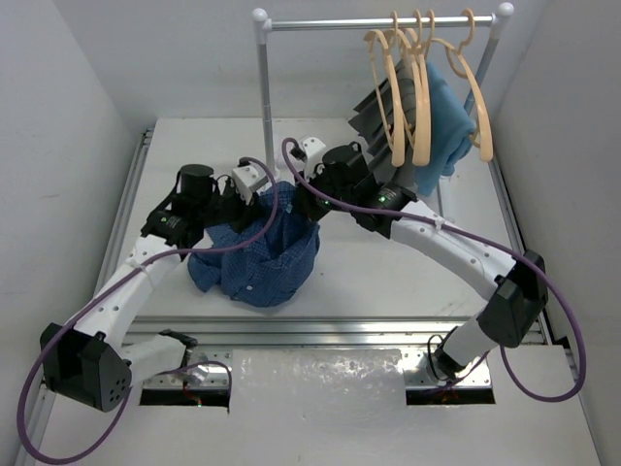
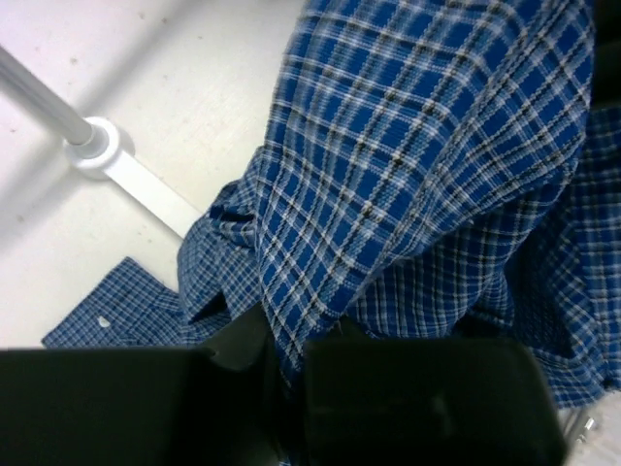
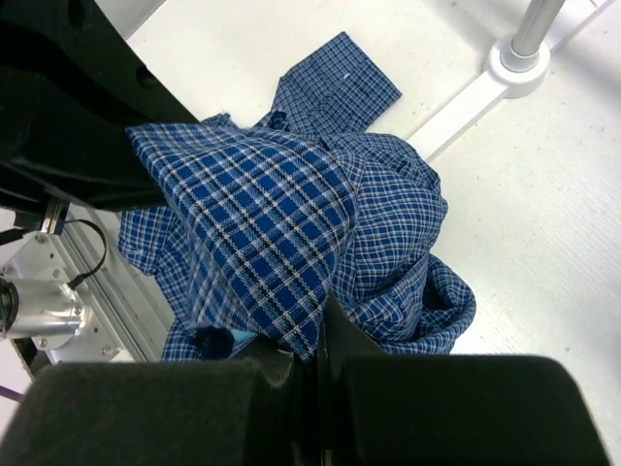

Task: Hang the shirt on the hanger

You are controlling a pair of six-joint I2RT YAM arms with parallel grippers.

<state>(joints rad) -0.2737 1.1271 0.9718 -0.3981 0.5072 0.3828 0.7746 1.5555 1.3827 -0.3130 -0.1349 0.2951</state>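
The left fingers [image 2: 427, 398] are pressed together on a fold of the shirt [image 2: 417, 146], the checked cloth running down into the narrow gap between them; the right fingers [image 3: 466, 408] are likewise clamped on a fold of the shirt [image 3: 262, 214], which rises taut to their slit. In the overhead view the left fingers [image 1: 250, 186] and right fingers [image 1: 307, 200] sit near each other above the shirt [image 1: 262, 257], one at each upper corner of the bundle; the cloth is stretched between them and hangs in a crumpled heap whose lower part rests on the white desk [image 1: 388, 262]; a flat piece with a white button lies on the desk beside the heap. The rack's white foot [image 2: 95, 148] stands just beyond the cloth. Farther back, a metal rail [image 1: 330, 23] carries several tan hangers; the hanger [image 1: 477, 102] at the right end hangs bare, apart from the shirt; beneath the others hang a light blue cloth [image 1: 448, 121] and a grey pleated garment [image 1: 374, 107].
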